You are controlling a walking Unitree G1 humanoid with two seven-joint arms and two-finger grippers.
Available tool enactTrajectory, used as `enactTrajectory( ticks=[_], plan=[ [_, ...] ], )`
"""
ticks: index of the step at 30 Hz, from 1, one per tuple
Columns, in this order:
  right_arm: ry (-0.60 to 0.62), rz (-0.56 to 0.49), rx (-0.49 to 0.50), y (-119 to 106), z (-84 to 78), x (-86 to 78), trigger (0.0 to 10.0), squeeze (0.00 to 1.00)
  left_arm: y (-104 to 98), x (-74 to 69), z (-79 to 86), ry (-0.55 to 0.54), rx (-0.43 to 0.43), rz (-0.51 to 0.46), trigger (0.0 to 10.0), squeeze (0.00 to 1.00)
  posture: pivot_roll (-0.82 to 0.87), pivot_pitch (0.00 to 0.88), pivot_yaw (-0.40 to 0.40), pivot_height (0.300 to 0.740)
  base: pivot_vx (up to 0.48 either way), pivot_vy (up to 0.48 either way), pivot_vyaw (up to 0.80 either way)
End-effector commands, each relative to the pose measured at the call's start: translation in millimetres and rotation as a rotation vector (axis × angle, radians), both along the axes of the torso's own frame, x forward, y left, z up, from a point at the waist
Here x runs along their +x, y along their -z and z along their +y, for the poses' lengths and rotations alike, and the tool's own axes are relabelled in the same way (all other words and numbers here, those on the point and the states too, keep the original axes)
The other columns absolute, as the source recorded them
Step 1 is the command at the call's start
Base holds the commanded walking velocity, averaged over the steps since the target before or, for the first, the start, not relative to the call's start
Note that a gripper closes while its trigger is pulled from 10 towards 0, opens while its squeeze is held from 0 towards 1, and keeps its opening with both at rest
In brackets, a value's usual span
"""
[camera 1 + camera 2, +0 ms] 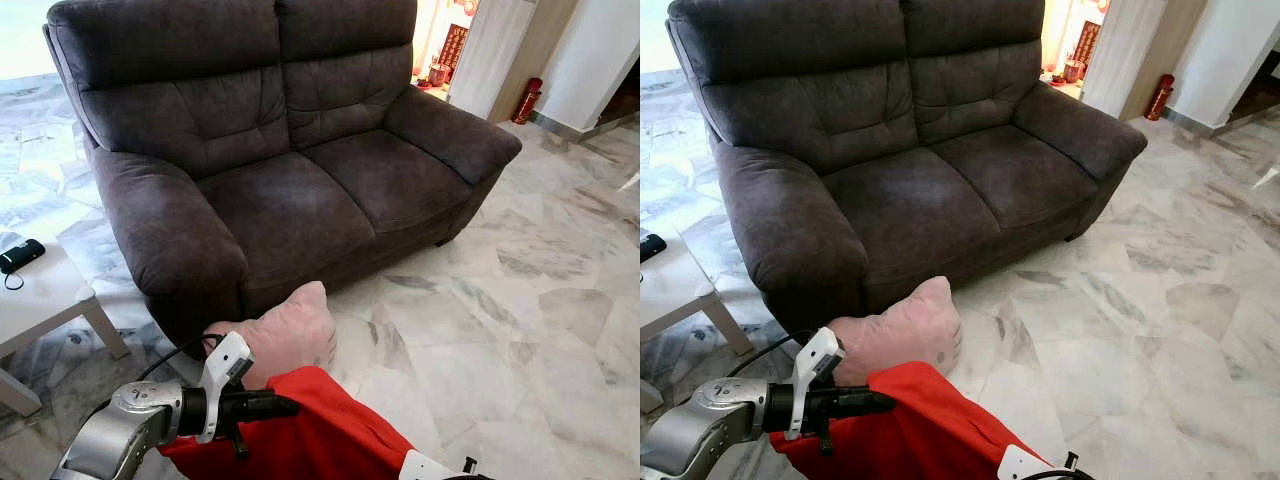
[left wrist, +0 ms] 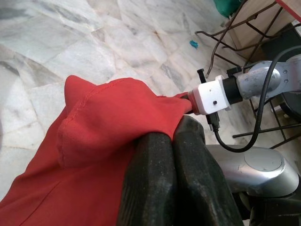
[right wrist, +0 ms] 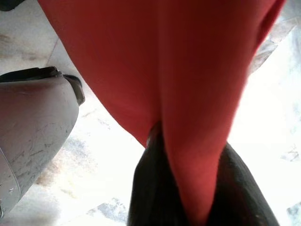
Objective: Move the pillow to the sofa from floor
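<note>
A red pillow (image 1: 322, 432) hangs low in front of me, held off the floor between both arms. My left gripper (image 1: 284, 406) is shut on its left corner; in the left wrist view its fingers (image 2: 155, 179) press together with red fabric at their tips. My right gripper (image 3: 188, 188) is shut on the other side, with red cloth pinched between its fingers. A pink pillow (image 1: 287, 335) lies on the marble floor against the sofa's front left corner, just beyond the red one. The dark grey two-seat sofa (image 1: 290, 210) stands straight ahead with bare seats.
A white low table (image 1: 45, 290) with a black device (image 1: 20, 255) on it stands at my left. A red fire extinguisher (image 1: 527, 100) stands by the far wall at right. Open marble floor (image 1: 520, 330) lies to the right. Metal chair legs (image 2: 230, 33) show behind my right arm.
</note>
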State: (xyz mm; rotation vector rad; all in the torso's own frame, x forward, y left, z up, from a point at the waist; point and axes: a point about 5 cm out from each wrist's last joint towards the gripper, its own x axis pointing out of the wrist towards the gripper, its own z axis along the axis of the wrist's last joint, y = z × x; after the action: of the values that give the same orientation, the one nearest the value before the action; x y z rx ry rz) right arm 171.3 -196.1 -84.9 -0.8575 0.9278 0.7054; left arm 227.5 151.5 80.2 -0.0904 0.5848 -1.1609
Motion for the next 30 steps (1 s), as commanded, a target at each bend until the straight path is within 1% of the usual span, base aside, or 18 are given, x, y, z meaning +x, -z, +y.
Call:
enactTrajectory(
  ticks=[1,3,5,8,10,12,13,15,16,17,18,20,22,24,26,28,29,30],
  plan=[
    [0.013,0.012,-0.025,1,-8.3,-5.5,0.0,0.0,-23,12.3,-5.9,0.023,-0.066,-0.11,10.0,0.0,0.11,0.0,-0.094,0.74,0.0,0.0,0.0],
    [0.042,0.003,-0.006,1,-7.5,-3.4,0.0,0.0,-22,12.7,-5.8,0.019,-0.062,-0.111,10.0,0.0,0.11,0.0,-0.094,0.74,0.0,0.0,0.0],
    [0.122,-0.015,0.043,-2,-5.4,2.3,0.0,0.0,-20,14.8,-4.3,-0.007,-0.042,-0.126,10.0,0.0,0.11,0.0,-0.095,0.74,0.0,0.0,0.0],
    [0.2,-0.04,0.093,-5,-3.6,9.2,0.0,0.0,-14,22.2,-0.9,-0.082,0.001,-0.158,10.0,0.0,0.11,0.0,-0.096,0.74,0.0,0.0,0.0],
    [0.26,-0.06,0.141,-8,-1.8,15.0,0.0,0.0,-9,32.1,4.6,-0.186,0.046,-0.203,10.0,0.0,0.11,0.0,-0.096,0.74,0.0,0.0,0.0],
    [0.292,-0.073,0.165,-9,-1.2,18.8,0.0,0.0,-6,38.0,8.7,-0.25,0.082,-0.224,10.0,0.0,0.11,0.0,-0.098,0.74,0.0,0.0,0.0],
    [0.334,-0.093,0.19,-12,-1.4,23.7,0.0,0.0,-2,43.8,13.0,-0.312,0.135,-0.266,10.0,0.0,0.11,0.0,-0.098,0.74,0.0,0.0,0.0],
    [0.371,-0.11,0.217,-14,-1.7,27.7,0.0,0.0,1,48.9,17.1,-0.377,0.174,-0.284,10.0,0.0,0.1,0.0,-0.098,0.74,0.0,0.0,0.0],
    [0.432,-0.135,0.257,-18,-2.9,33.2,10.0,0.0,5,51.4,19.3,-0.416,0.187,-0.289,10.0,0.0,0.1,0.0,-0.099,0.74,0.0,0.0,0.0],
    [0.475,-0.159,0.293,-21,-3.6,38.0,10.0,0.0,9,54.2,20.6,-0.472,0.204,-0.288,10.0,0.0,0.1,0.0,-0.099,0.74,0.0,0.0,0.0],
    [0.484,-0.166,0.302,-22,-3.8,39.2,10.0,0.0,11,54.9,20.8,-0.488,0.208,-0.283,10.0,0.0,0.1,0.0,-0.099,0.74,0.0,0.0,0.0],
    [0.514,-0.187,0.33,-25,-4.4,44.1,10.0,0.0,12,55.1,17.1,-0.488,0.209,-0.305,10.0,0.0,0.09,0.0,-0.1,0.74,0.0,0.0,0.0],
    [0.544,-0.222,0.373,-31,-4.4,52.6,10.0,0.0,15,58.2,15.5,-0.537,0.232,-0.333,10.0,0.0,0.09,0.0,-0.104,0.74,0.0,0.0,0.0],
    [0.555,-0.238,0.386,-34,-4.7,56.5,10.0,0.0,15,59.5,14.1,-0.547,0.239,-0.358,10.0,0.0,0.09,0.0,-0.104,0.74,0.0,0.0,0.0],
    [0.581,-0.273,0.42,-39,-4.7,63.7,10.0,0.0,17,60.5,11.9,-0.561,0.236,-0.358,10.0,0.0,0.09,0.0,-0.104,0.74,0.0,0.0,0.0],
    [0.627,-0.33,0.469,-48,-4.6,75.1,10.0,0.0,20,61.3,10.0,-0.579,0.267,-0.383,10.0,0.0,0.09,0.0,-0.107,0.74,0.0,0.0,0.0],
    [0.666,-0.377,0.508,-56,-4.3,84.8,10.0,0.0,21,61.3,8.6,-0.596,0.281,-0.406,10.0,0.0,0.09,0.0,-0.107,0.74,0.0,0.0,0.0],
    [0.666,-0.377,0.508,-56,-4.3,84.8,10.0,0.0,21,61.3,8.6,-0.596,0.281,-0.406,10.0,0.0,0.09,0.0,-0.107,0.74,0.0,0.0,0.0]
  ],
)
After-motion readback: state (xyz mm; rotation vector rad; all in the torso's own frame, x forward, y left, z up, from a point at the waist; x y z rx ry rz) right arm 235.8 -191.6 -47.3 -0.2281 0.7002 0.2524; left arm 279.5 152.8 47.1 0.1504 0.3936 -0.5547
